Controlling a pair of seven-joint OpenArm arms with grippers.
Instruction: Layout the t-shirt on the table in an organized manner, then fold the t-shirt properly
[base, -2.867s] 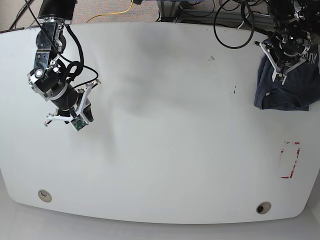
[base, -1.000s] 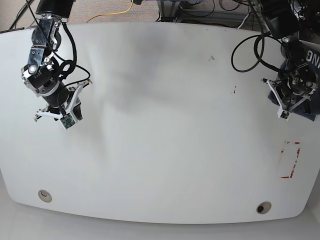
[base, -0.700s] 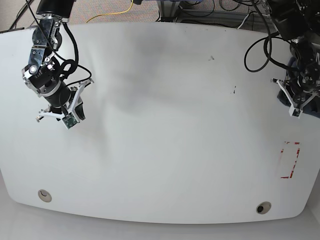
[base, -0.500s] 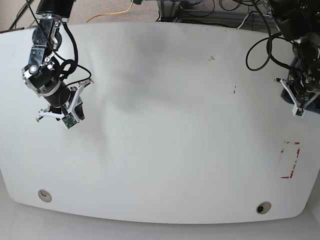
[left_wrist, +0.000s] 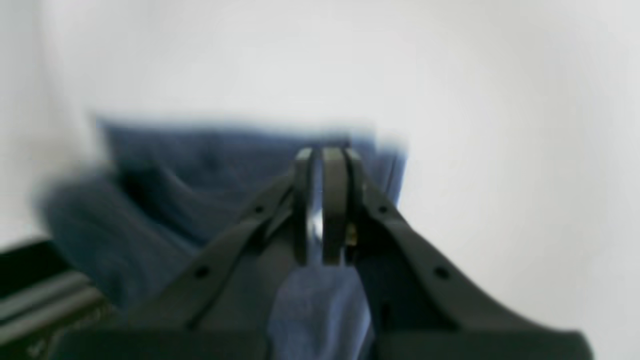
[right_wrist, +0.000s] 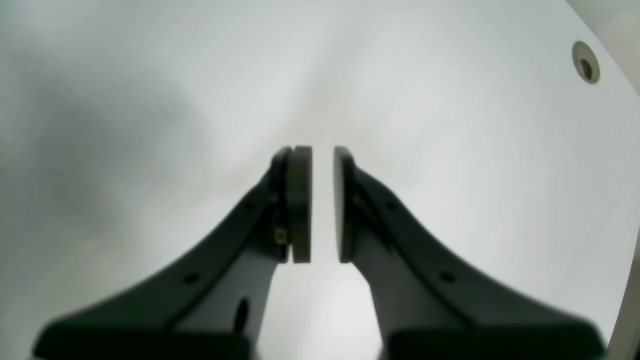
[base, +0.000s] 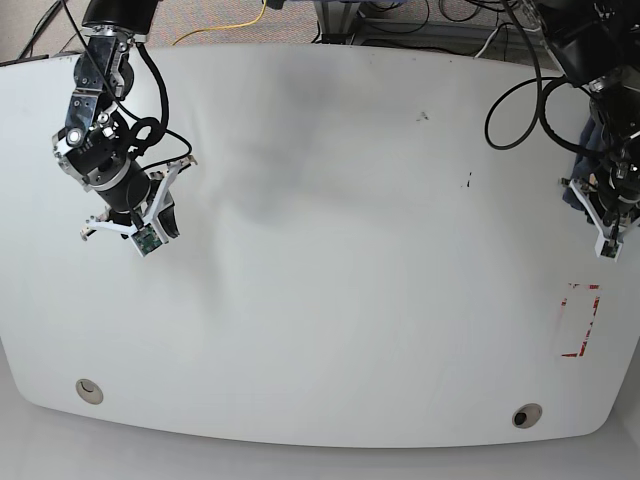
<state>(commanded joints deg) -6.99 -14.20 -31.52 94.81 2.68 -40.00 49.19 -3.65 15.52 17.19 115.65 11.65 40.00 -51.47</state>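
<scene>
The dark navy t-shirt lies bunched and blurred behind my left gripper. Its pads are slightly apart with nothing held between them, and the cloth lies beyond the fingers. In the base view only a dark sliver of the t-shirt shows at the table's right edge, under my left gripper. My right gripper hovers over the bare white table with a narrow gap between its pads and nothing in it. In the base view this right gripper is at the left side.
A red tape rectangle marks the table near its right edge. Round holes sit near the front corners, one on the left and one on the right. Black cables loop behind the far right corner.
My left gripper has moved right and toward the front edge, and the t-shirt has gone from plainly seen to almost out of the base view. My right arm has shifted slightly.
</scene>
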